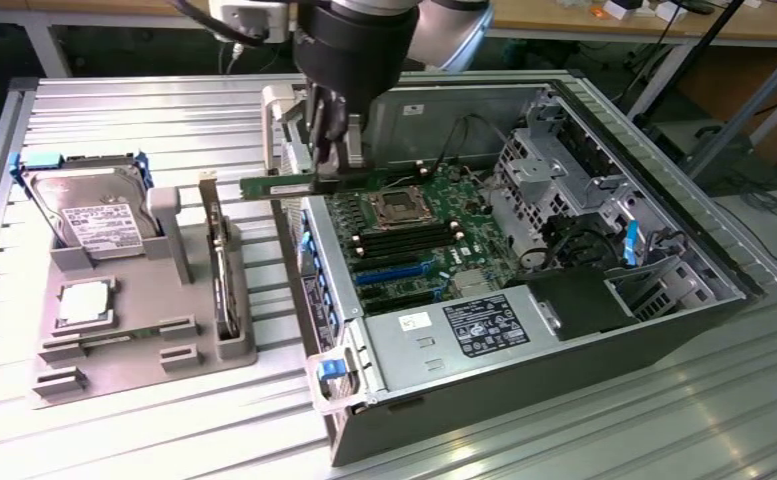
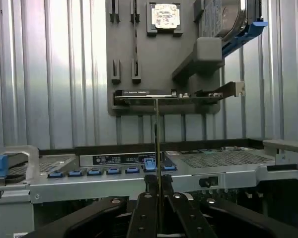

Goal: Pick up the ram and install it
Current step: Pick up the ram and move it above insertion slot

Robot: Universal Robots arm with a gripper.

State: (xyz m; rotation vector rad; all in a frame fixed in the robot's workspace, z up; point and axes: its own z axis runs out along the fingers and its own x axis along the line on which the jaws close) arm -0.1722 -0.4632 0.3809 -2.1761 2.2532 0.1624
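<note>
Tabletop [image 1: 135,110]: ribbed metal.
Tray [image 1: 121,350]: grey, holding a hard drive [image 1: 95,215], a processor [image 1: 84,300] and an upright card [image 1: 215,260].
Ram [image 1: 275,186]: green stick, held level in the air over the wall of the case [image 1: 495,400] on the exterior view's left, between tray and motherboard [image 1: 428,250].
Hand [image 1: 328,172]: clamped on the ram near mid-length, pressing both flat faces.
Handling, by judgement: light, stiff, thin; chips and edge contacts fragile. Best gripped by the faces or short ends, contacts left bare.
Case: open, on its side. Dark slots [image 1: 395,240] lie beside the socket [image 1: 399,205].
</note>
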